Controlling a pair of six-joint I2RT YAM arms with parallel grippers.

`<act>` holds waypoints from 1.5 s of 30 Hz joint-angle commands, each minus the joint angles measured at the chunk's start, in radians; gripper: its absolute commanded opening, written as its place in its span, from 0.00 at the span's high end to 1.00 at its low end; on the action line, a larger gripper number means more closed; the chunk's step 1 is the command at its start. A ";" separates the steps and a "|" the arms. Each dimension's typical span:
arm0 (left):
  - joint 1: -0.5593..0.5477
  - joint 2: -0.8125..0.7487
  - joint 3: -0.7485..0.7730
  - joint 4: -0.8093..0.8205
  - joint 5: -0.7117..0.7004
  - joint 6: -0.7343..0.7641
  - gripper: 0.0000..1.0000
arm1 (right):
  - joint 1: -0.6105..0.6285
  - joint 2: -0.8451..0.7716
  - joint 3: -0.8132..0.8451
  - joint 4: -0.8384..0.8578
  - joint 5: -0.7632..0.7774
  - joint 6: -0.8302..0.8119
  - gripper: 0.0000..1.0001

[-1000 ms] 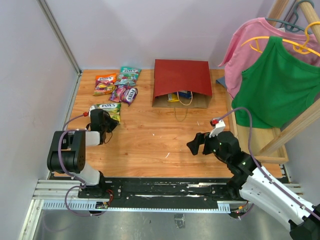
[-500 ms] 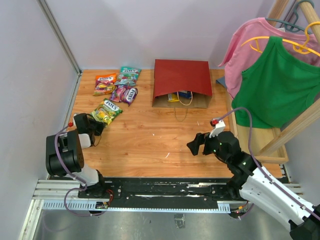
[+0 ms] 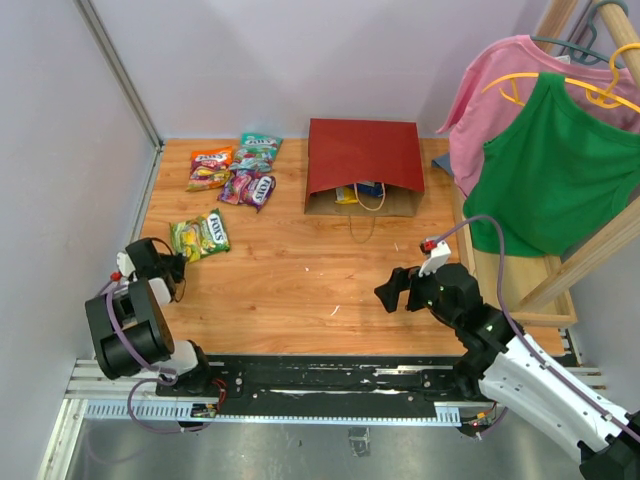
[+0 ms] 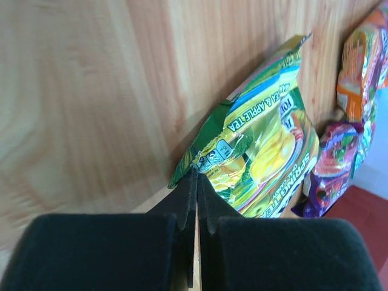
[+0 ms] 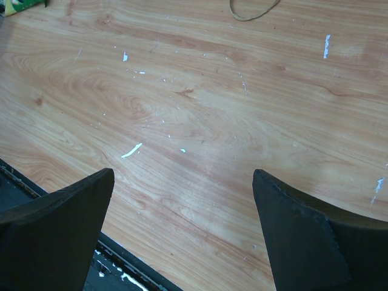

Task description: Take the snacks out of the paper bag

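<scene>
Retraction of the left end effector, clamped on a corner of the green candy packet, has dragged that packet farther from the paper bag; right end effector stands apart, empty.

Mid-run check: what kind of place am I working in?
Probably a staged lab test cell: a wooden table boxed in by plain pale walls, a metal mounting rail at its near edge, and shirts hung on a wooden rack beside it.

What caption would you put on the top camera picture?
Left gripper pinches the green packet by its corner; other packets lie beside the paper bag.
</scene>
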 commanded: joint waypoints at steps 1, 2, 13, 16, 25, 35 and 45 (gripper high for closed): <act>0.021 -0.073 -0.028 -0.096 -0.108 -0.074 1.00 | -0.018 -0.008 0.000 0.000 -0.004 -0.016 0.02; 0.023 -0.087 -0.033 -0.105 -0.125 -0.089 0.99 | -0.019 -0.010 0.000 -0.001 -0.004 -0.017 0.02; 0.063 -0.031 -0.012 -0.148 -0.149 -0.170 0.99 | -0.019 -0.033 0.006 -0.026 -0.001 -0.046 0.02; 0.075 0.011 0.022 -0.138 -0.125 -0.156 0.99 | -0.019 -0.036 0.010 -0.035 -0.001 -0.053 0.02; 0.015 -0.281 -0.041 -0.181 -0.009 -0.002 0.98 | -0.020 -0.023 0.000 0.000 -0.012 -0.047 0.02; -0.341 -0.609 -0.026 -0.394 -0.132 0.180 0.18 | -0.019 0.075 0.001 0.088 -0.087 -0.015 0.02; -0.436 -0.282 0.046 -0.352 -0.279 0.252 0.11 | -0.018 0.030 -0.007 0.056 -0.086 -0.004 0.02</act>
